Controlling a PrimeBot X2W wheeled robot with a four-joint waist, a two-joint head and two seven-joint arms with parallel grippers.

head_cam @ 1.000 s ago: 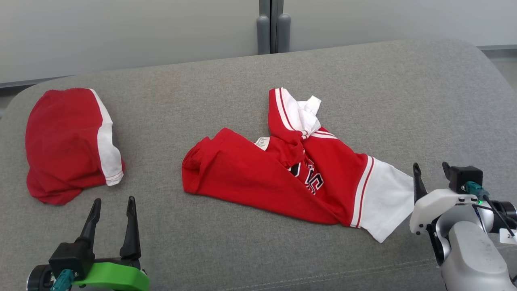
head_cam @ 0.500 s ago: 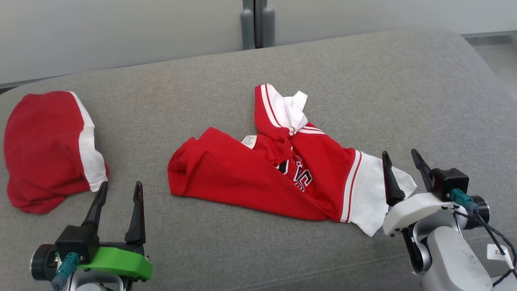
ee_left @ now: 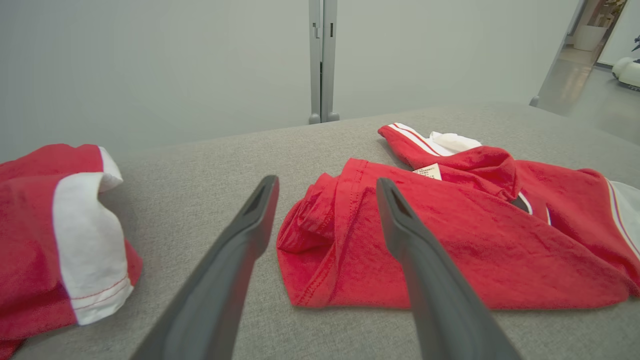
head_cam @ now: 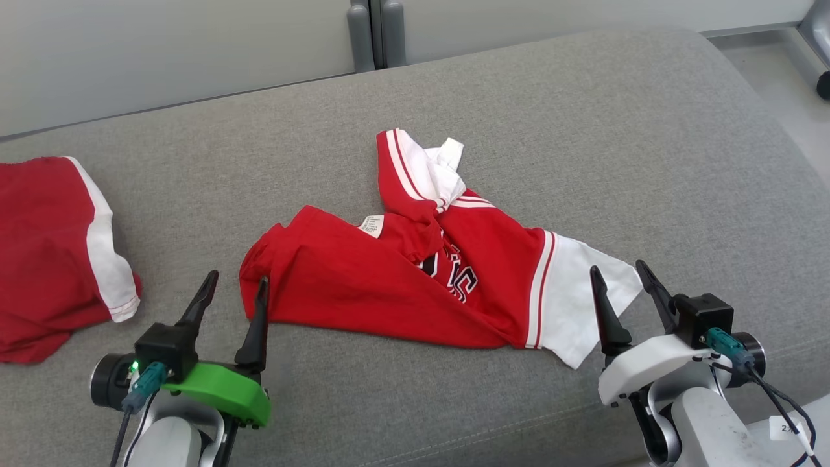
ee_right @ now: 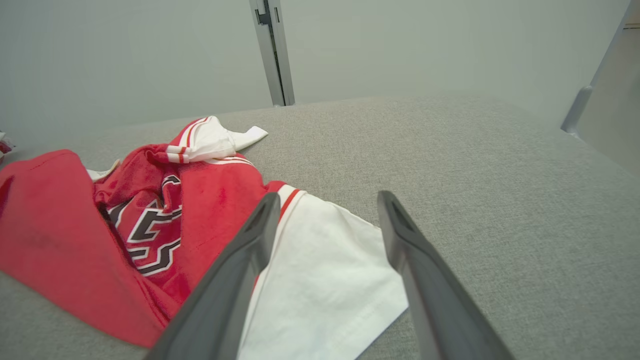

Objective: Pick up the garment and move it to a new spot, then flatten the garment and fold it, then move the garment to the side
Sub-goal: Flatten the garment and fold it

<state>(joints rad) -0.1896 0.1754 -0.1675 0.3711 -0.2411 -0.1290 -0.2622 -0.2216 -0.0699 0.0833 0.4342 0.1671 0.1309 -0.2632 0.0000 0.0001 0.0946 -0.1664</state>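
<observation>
The garment (head_cam: pixel 363 285), a red shirt with white sleeves and dark lettering, lies crumpled in the middle of the grey cushion (head_cam: pixel 583 130). My left gripper (head_cam: pixel 237 280) stands open at its left hem, the right finger level with the red edge. In the left wrist view the fingers (ee_left: pixel 240 240) straddle the bunched hem of the garment (ee_left: pixel 450 240). My right gripper (head_cam: pixel 617 267) is open at the white sleeve (head_cam: pixel 570 305). The right wrist view has that sleeve (ee_right: pixel 320 270) lying between and under the gripper (ee_right: pixel 325 196). Neither gripper holds anything.
A second red and white garment (head_cam: pixel 45 253) lies bunched at the cushion's left end, also in the left wrist view (ee_left: pixel 30 225). A pale wall panel (head_cam: pixel 194 52) runs behind the cushion. Bare floor (head_cam: pixel 778 84) lies past the cushion's rounded right end.
The camera has turned, shifting the whole picture left. Relative to the garment, my left gripper has come up to the left hem and my right gripper in over the white sleeve. Both stay open.
</observation>
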